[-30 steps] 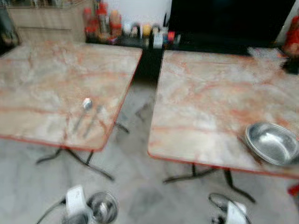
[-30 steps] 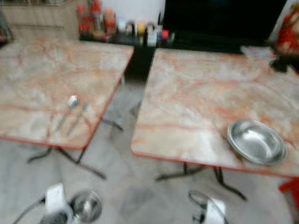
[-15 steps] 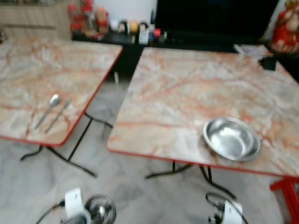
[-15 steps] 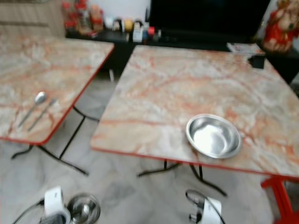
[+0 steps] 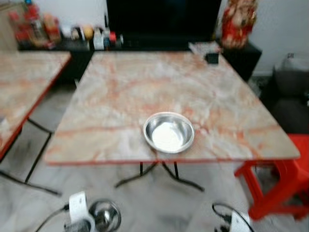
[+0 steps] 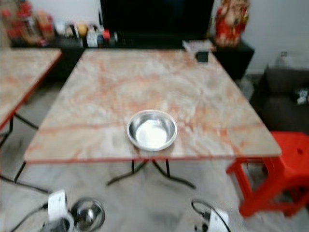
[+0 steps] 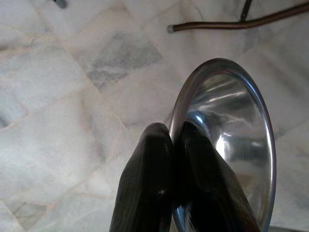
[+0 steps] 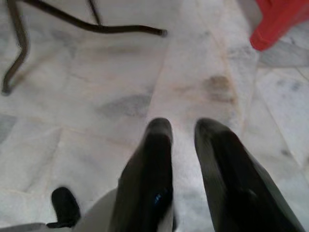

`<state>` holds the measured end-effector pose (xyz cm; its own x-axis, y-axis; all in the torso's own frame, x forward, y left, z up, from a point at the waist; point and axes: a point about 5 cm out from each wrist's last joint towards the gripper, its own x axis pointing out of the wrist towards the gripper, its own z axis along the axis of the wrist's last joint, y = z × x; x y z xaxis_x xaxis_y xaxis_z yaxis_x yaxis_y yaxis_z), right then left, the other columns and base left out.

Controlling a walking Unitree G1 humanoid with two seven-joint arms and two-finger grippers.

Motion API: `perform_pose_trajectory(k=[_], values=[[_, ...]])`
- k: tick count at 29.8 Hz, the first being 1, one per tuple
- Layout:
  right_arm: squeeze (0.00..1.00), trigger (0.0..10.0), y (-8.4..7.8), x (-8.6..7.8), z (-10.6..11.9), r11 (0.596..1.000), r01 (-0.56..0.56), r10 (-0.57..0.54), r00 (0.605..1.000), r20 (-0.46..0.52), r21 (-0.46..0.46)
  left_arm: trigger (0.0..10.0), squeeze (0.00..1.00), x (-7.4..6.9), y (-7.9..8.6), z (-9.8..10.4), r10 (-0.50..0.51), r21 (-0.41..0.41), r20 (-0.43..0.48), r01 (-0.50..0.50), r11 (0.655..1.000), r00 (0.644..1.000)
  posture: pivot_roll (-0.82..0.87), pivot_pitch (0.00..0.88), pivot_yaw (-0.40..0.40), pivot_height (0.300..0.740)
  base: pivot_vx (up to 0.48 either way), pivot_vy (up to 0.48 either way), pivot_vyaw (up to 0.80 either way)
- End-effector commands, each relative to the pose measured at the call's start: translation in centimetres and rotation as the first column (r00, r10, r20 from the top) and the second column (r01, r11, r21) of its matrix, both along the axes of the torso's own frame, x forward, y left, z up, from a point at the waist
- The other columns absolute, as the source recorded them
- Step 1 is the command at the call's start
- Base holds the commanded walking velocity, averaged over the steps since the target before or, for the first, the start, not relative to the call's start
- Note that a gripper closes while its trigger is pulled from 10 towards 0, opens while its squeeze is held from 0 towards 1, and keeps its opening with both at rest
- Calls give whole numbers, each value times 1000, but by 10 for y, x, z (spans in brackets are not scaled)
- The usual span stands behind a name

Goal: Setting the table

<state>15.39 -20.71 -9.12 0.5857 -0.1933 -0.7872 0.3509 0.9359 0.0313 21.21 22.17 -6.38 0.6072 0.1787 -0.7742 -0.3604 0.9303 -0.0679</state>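
A wide steel bowl (image 5: pixel 168 132) rests near the front edge of the marble-patterned table (image 5: pixel 120 87) straight ahead. Low at my left, my left gripper (image 7: pixel 176 133) is shut on the rim of a smaller steel bowl (image 7: pixel 231 130), held above the marble floor; the same bowl (image 5: pixel 106 215) shows at the bottom of the left eye view. My right gripper (image 8: pixel 183 128) hangs low at my right over the floor, fingers slightly apart and holding nothing.
A second marble table (image 5: pixel 24 82) stands to the left. A red plastic stool (image 5: pixel 285 179) sits at the right front corner, with a dark seat (image 5: pixel 289 96) behind it. A dark cabinet with bottles (image 5: pixel 48 31) and a red figurine (image 5: pixel 236 21) line the back wall.
The camera has swung to the right: the table with the wide bowl is now centred, and the left table's spoon and fork have left the view. Both arms hang as before.
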Motion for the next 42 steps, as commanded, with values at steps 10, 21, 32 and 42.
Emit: perform_pose_trajectory(k=[10,21,32,42], values=[[0,10000,-8,-2,1,1000,6,-6,1000,-2,-24,10000,0,-1,-8,-2,-8,-15,-11,8,1000,1000,-59,0,-15,740,144,-389,0],[0,10000,-11,-1,2,1000,3,-3,1000,6,-25,10000,0,1,-11,-2,-12,-11,1,12,1000,1000,-56,0,-24,740,175,-382,0],[0,10000,-12,-2,2,1000,-12,12,1000,-1,-26,10000,0,2,20,12,146,166,130,-166,972,981,-39,0,-35,740,0,0,0],[0,10000,-8,0,1,999,-37,36,999,-4,-16,10000,0,-16,77,34,348,370,280,-435,821,895,-11,0,-40,740,0,0,0]])
